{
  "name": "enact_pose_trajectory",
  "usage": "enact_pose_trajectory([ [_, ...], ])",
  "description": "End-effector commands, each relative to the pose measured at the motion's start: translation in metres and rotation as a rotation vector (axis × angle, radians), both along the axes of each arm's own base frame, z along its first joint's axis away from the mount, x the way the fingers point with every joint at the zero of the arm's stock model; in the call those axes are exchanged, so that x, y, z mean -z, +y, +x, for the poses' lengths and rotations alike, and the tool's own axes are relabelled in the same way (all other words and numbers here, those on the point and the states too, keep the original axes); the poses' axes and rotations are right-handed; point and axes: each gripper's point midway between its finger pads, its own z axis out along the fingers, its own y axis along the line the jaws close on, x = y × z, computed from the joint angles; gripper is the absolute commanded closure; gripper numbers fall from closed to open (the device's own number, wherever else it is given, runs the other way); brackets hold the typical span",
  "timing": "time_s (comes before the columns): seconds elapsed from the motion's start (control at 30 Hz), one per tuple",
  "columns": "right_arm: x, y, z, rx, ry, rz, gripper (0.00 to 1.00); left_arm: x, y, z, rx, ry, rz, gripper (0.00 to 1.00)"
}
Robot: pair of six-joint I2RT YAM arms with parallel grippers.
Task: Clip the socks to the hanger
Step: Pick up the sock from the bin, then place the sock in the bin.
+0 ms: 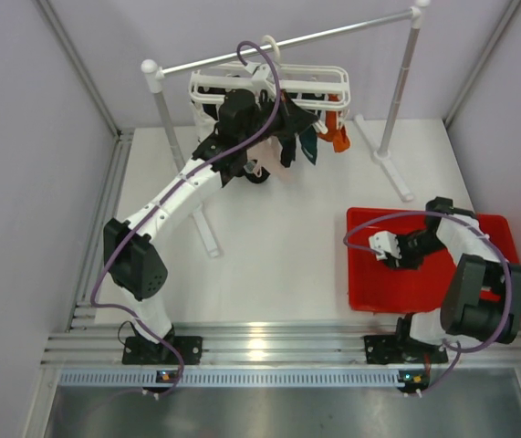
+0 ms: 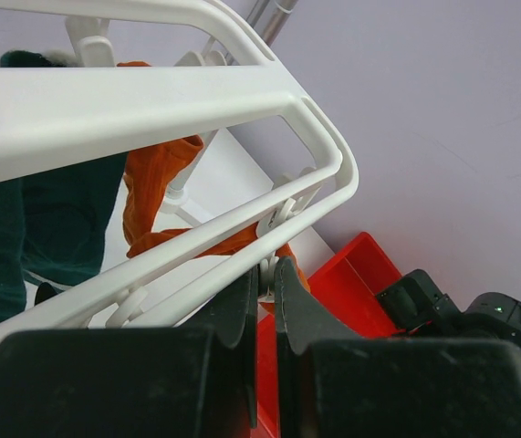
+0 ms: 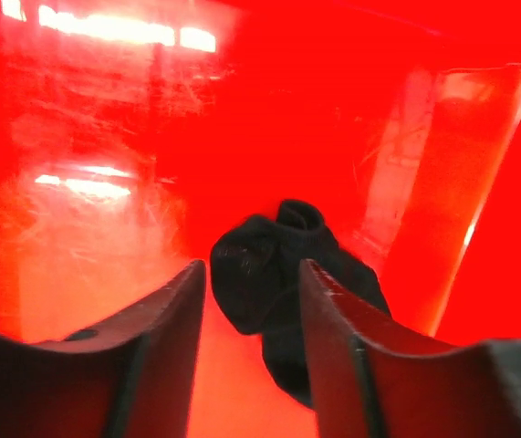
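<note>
Right wrist view is showing the relation that matters: the black sock (image 3: 287, 292) is lying crumpled on the floor of the red tray (image 3: 105, 137), straight ahead of the right gripper (image 3: 253, 274) and framed in the gap between its two fingers. Those fingers are partly open and closing, with nothing in them. The sock's long axis is running roughly along the line of reach, slanting toward the right-hand finger, with its bunched end lying farther away and the other end passing behind that finger. A straight descent looks likely to bring the pads down on either side of the bunched middle.

In the top external view the right gripper (image 1: 380, 245) is hovering over the bare left part of the tray (image 1: 369, 283), well apart from the hanger (image 1: 333, 73), which is hanging by its hook from the grey rail (image 1: 351, 32) at the back of the table. The left gripper (image 1: 242, 109) is up at that frame, so the right arm is plainly the nearer one to the sock.

In the left wrist view the left gripper (image 2: 265, 292) is holding its fingers pressed close together, with the tail of a white clip (image 2: 278, 212) seemingly caught in the thin gap just below the outer rail. An orange sock (image 2: 155, 173) and a dark teal sock (image 2: 50, 219) are hanging under the frame beyond it — already clipped, by the look of it.
</note>
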Motion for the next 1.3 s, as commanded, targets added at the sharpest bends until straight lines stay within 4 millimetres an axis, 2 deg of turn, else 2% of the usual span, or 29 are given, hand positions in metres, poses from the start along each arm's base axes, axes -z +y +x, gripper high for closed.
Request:
enact_pose_trajectory([
  [0.0,0.006,-0.002,0.014,-0.042,-0.032,-0.028,0.63,-0.018,0.005,-0.003,-0.001,-0.037,-0.026,1.0],
  [0.07,0.006,-0.004,0.015,-0.037,-0.026,-0.036,0.74,-0.016,0.004,-0.002,-0.002,-0.032,-0.025,1.0],
  [0.1,0.004,-0.005,0.017,-0.033,-0.031,-0.041,0.85,-0.016,0.004,-0.003,0.002,-0.033,-0.024,1.0],
  [0.17,0.002,-0.006,0.017,-0.019,-0.029,-0.044,0.89,-0.014,0.003,-0.002,0.003,-0.03,-0.023,1.0],
  [0.2,0.001,-0.006,0.018,-0.017,-0.035,-0.047,0.85,-0.015,0.003,-0.003,0.006,-0.03,-0.026,1.0],
  [0.27,-0.002,-0.005,0.018,-0.008,-0.045,-0.04,0.71,-0.014,0.002,-0.003,0.007,-0.024,-0.031,1.0],
  [0.3,-0.003,-0.004,0.016,-0.008,-0.048,-0.037,0.6,-0.014,0.002,-0.003,0.009,-0.023,-0.032,1.0],
  [0.33,-0.003,-0.003,0.015,-0.015,-0.05,-0.035,0.55,-0.014,0.002,-0.003,0.009,-0.023,-0.032,1.0],
  [0.47,0.007,-0.006,0.012,-0.025,-0.048,-0.068,0.52,-0.015,0.004,-0.004,0.006,-0.029,-0.027,1.0],
  [0.57,0.021,-0.012,0.016,-0.009,-0.042,-0.097,0.62,-0.013,0.004,-0.004,0.003,-0.026,-0.024,1.0],
  [0.6,0.024,-0.013,0.018,-0.001,-0.037,-0.099,0.77,-0.012,0.004,-0.004,0.004,-0.025,-0.023,1.0],
  [0.67,0.023,-0.014,0.027,0.021,-0.055,-0.097,0.94,-0.012,0.004,-0.003,0.004,-0.025,-0.025,1.0],
  [0.7,0.017,-0.014,0.032,0.027,-0.074,-0.093,1.0,-0.012,0.003,-0.003,0.006,-0.025,-0.025,1.0],
  [0.77,0.0,-0.002,0.031,0.048,-0.068,-0.021,1.0,-0.012,0.003,-0.003,0.007,-0.025,-0.027,1.0],
  [0.8,-0.028,0.0,0.044,0.069,-0.125,0.012,1.0,-0.012,0.002,-0.003,0.009,-0.025,-0.027,1.0],
  [0.83,-0.044,0.009,0.03,0.091,-0.06,0.071,1.0,-0.014,0.002,-0.004,0.01,-0.028,-0.028,1.0],
  [0.87,-0.065,0.023,0.029,0.118,-0.049,0.171,1.0,-0.015,0.003,-0.004,0.009,-0.03,-0.028,1.0],
  [0.9,-0.099,0.022,0.041,0.147,-0.093,0.207,1.0,-0.014,0.003,-0.004,0.009,-0.027,-0.025,1.0],
  [0.93,-0.112,0.028,0.025,0.182,-0.013,0.256,1.0,-0.013,0.003,-0.005,0.01,-0.027,-0.023,1.0],
  [0.97,-0.125,0.031,0.023,0.207,0.005,0.295,1.0,-0.014,0.004,-0.006,0.01,-0.03,-0.023,1.0],
  [1.0,-0.134,0.024,0.026,0.233,0.003,0.291,1.0,-0.013,0.004,-0.006,0.009,-0.029,-0.022,1.0],
  [1.1,-0.136,0.002,0.022,0.316,0.02,0.268,1.0,-0.013,0.005,-0.007,0.012,-0.027,-0.021,1.0],
  [1.27,-0.13,-0.008,0.007,0.36,0.064,0.23,1.0,-0.014,0.005,-0.007,0.015,-0.033,-0.026,1.0],
])
